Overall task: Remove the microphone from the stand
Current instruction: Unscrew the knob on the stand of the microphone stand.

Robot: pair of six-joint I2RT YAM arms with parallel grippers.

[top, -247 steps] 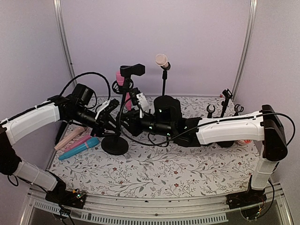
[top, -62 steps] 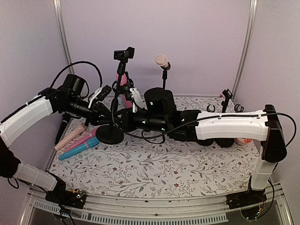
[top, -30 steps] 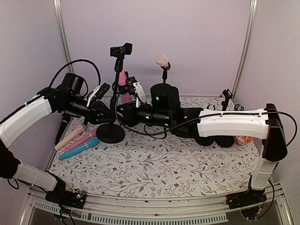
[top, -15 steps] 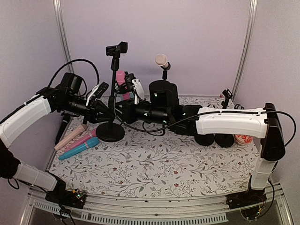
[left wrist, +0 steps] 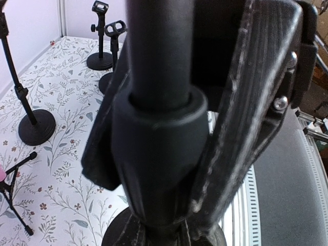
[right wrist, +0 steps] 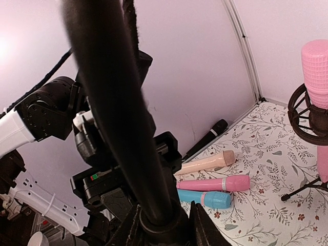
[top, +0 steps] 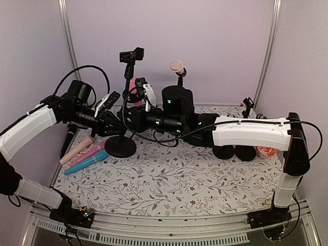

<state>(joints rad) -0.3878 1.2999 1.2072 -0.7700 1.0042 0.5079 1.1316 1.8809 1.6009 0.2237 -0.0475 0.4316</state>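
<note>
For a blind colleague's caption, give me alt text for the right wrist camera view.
A black stand pole fills the foreground, held in the right gripper, with the left gripper clamped on it behind. Beige, pink, blue and black microphones lie on the floral table; another pink microphone stands in a mount at right.

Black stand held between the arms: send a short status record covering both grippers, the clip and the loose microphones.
stand: near upright
left gripper: shut on the stand's pole
right gripper: closed around the same pole
clip: black, atop the pole; contents unclear
table, left of the stand: beige microphone, pink microphone, blue microphone lying together
</note>
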